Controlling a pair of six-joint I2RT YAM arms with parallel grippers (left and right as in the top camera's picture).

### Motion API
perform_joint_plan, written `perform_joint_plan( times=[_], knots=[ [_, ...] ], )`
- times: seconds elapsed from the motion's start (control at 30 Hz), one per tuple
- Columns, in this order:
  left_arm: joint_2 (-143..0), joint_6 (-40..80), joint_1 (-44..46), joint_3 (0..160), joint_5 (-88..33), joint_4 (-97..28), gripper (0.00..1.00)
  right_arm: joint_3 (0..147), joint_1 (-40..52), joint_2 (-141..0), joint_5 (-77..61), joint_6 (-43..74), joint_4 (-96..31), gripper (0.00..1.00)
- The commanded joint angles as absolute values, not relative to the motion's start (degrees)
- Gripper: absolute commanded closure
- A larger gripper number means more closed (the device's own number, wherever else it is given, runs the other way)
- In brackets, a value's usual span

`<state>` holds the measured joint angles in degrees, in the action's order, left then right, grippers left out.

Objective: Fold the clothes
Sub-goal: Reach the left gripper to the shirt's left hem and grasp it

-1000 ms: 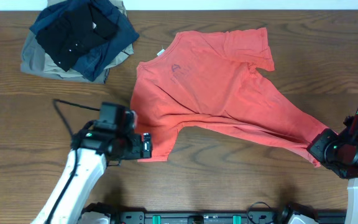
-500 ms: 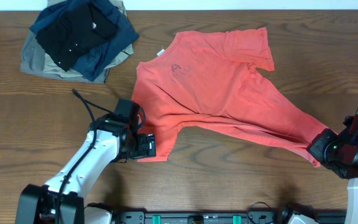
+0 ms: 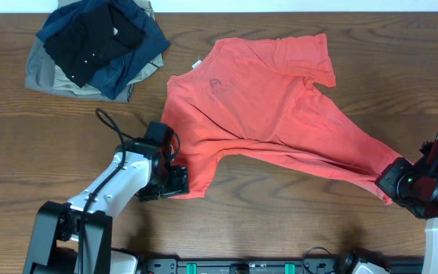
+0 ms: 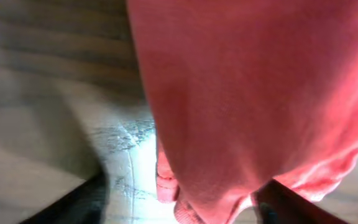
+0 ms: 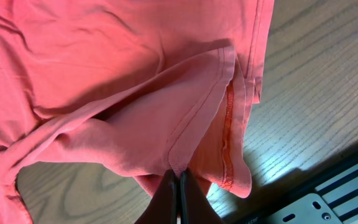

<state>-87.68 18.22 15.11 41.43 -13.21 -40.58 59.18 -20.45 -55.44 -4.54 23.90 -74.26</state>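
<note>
**A:** Starting big: what has moved on the table (image 3: 280,236) in the last second?

**B:** Almost nothing on the wood itself. The T-shirt (image 3: 265,106) lies where it lay, spread over the middle and right of the table. Its neck label is toward the far edge, and one long corner is drawn out to the near right. The pile of folded garments (image 3: 90,53) at the far left is untouched and well apart from it.

**A:** So the arms, then?

**B:** Only the left one. Its elbow has swung in from the left, and it now reaches more steeply toward the shirt's near-left corner. The right arm has not shifted.

**A:** And the grippers?

**B:** The left gripper (image 3: 175,181) sits right at that corner. In its wrist view the jaws stand apart, one dark finger on each side, and the red edge hangs down between them. They are around the cloth and not yet pinching it. The right gripper (image 5: 178,193) is closed tight on the stretched-out corner, with the stitched hem (image 5: 229,124) bunched just above its tips.

**A:** What does that mean for the fold?

**B:** I judge that the approach is finished and the second grasp is the step in hand. One corner is held and the other is lined up. No fold has been made yet, and the shirt is still wrinkled and skewed.

**A:** Any risk?

**B:** The left jaws may catch only the thin rolled edge, which could slip free when lifted.
</note>
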Motion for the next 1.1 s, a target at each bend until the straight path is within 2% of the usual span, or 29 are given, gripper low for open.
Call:
perform_joint_plan(
  times=[0.0, 0.1, 0.13, 0.17, 0.37, 0.63, 0.93, 1.0, 1.07],
  knots=[
    [-88.09, 18.33, 15.25, 42.5, -13.23, -40.82, 0.58, 59.22, -21.15, -55.18, -4.73, 23.46, -74.17, 0.99],
    [-88.09, 18.33, 15.25, 42.5, -13.26, -40.82, 0.78, 59.22, -21.15, -55.18, -4.73, 23.46, -74.15, 0.99],
    [-88.09, 18.33, 15.25, 42.5, -13.23, -40.82, 0.89, 59.22, -21.15, -55.18, -4.73, 23.46, -74.13, 0.99],
    [-88.09, 18.33, 15.25, 42.5, -13.23, -40.82, 0.94, 59.22, -21.15, -55.18, -4.73, 23.49, -74.13, 0.99],
    [-86.76, 18.35, 15.14, 43.38, -10.11, -43.4, 0.94, 59.22, -21.15, -55.18, -4.49, 23.09, -74.13, 0.98],
    [-78.7, 26.48, 15.14, 48.71, 4.89, -57.23, 0.94, 59.22, -21.15, -55.18, -4.62, 23.14, -74.61, 0.99],
    [-70.28, 27.14, 15.14, 49.71, 5.63, -63.2, 0.94, 59.18, -20.12, -55.18, -7.97, 23.09, -77.45, 0.96],
    [-70.0, 27.11, 15.14, 49.71, 5.63, -63.48, 0.94, 59.11, -20.01, -55.18, -7.97, 23.11, -78.11, 0.88],
    [-69.97, 27.14, 15.14, 49.71, 5.61, -63.81, 0.94, 59.09, -20.01, -55.18, -7.97, 23.09, -78.67, 0.74]
  ],
)
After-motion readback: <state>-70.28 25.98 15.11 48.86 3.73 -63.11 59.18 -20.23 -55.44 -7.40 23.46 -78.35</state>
